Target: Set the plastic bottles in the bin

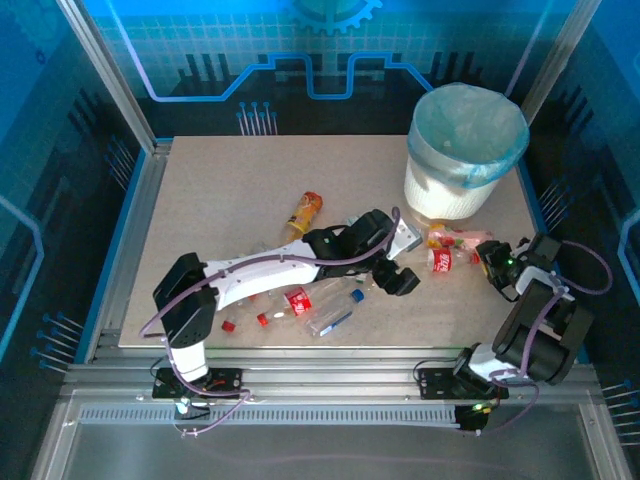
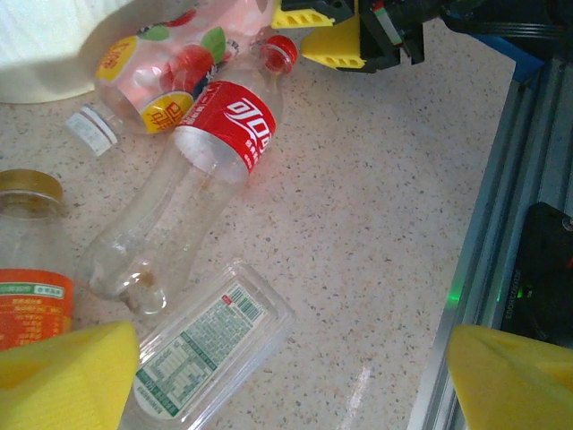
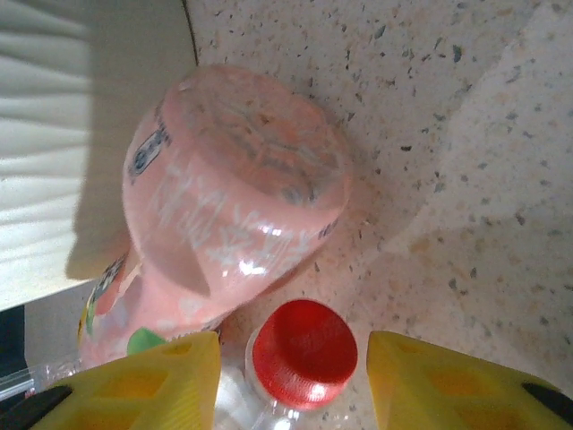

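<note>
The bin [image 1: 465, 150], a white bucket with a light-blue liner, stands at the back right. At its foot lie a pink bottle [image 3: 233, 188] and a clear red-labelled bottle [image 2: 206, 170]. My right gripper [image 3: 291, 376] is closing, its yellow fingers on either side of that clear bottle's red cap [image 3: 304, 354], with a gap on each side. My left gripper [image 2: 291, 385] is open over bare table, next to a flat clear box with a green-white label [image 2: 201, 354]. An orange-yellow bottle [image 1: 304, 213] lies mid-table. More clear bottles [image 1: 335, 312] lie near the front.
A jar with a gold lid and orange label [image 2: 31, 260] stands by my left finger. Clear bottles with red caps [image 1: 228, 325] lie at the front left. The table's metal rail [image 2: 519, 206] runs along the front. The bin wall [image 3: 54, 134] is just beyond the pink bottle.
</note>
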Tool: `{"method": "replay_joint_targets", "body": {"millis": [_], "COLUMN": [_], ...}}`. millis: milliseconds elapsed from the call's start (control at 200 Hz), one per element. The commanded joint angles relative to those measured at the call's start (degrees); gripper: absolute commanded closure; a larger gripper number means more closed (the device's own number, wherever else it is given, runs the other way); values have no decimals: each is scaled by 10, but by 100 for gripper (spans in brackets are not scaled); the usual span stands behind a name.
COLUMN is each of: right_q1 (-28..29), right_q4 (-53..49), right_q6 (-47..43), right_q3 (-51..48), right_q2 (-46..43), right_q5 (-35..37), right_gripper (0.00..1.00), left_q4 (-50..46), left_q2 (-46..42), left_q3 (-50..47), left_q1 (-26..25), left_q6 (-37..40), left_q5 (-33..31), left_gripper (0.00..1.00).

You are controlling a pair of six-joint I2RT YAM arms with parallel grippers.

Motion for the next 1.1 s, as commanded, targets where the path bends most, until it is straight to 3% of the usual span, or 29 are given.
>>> {"method": "replay_joint_targets", "body": {"millis": [0, 615, 945, 1095], "right_q1": [-7, -5, 1, 2], "right_q4": [42, 79, 97, 97], "right_q6": [3, 23, 36, 48], "right_q3": [0, -15, -16, -19], "right_q2": [28, 72, 87, 89], "right_q5": [-23, -57, -74, -84], "right_gripper": [54, 51, 56, 51], "left_q4": [-14, -11, -9, -10], "left_q2": [12, 29, 30, 27], "left_q3": [26, 29, 24, 24], "left_q1": [-9, -10, -10, -9], "left_q6": [-10, -9, -17, -20], "left_q5": [-5, -13, -13, -14], "left_gripper": [9, 9, 9, 9]}}
